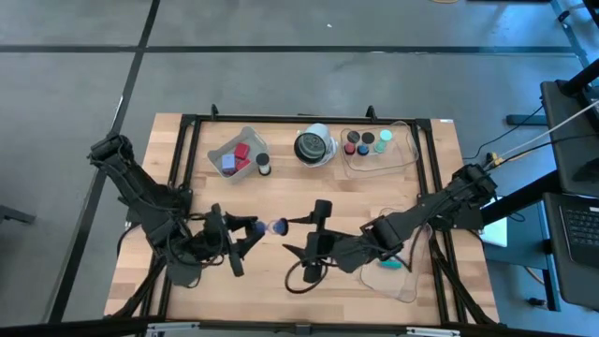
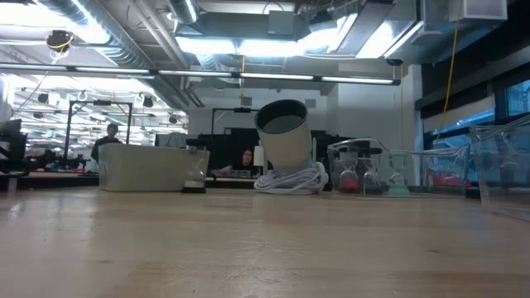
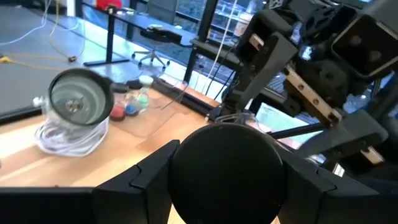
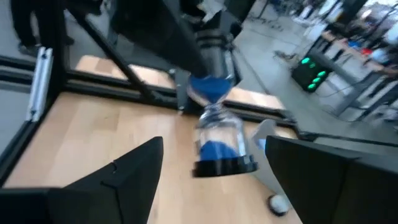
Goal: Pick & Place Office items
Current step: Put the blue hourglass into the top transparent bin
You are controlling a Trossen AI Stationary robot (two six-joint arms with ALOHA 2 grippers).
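Table of pale wood carries everything. The left arm reaches in from the left edge and the right arm from the right edge; the two meet over the front half of the table, near its middle.

A grey tray at the back, left of centre, holds red blocks and a pale-blue block. A clear tray at the back right holds small hourglasses with coloured sand. A second clear tray at the front right corner holds a teal block. Between the two back trays sits a white-and-black round object on a coil of white cable, and a small dark-capped piece stands just beside the back left tray.

The left gripper has its jaws closed on one dark end of a small hourglass with blue sand, which it holds out sideways toward the right arm, over the front middle of the table. The right gripper faces it, jaws wide, one finger to each side of the hourglass's free end and touching nothing.
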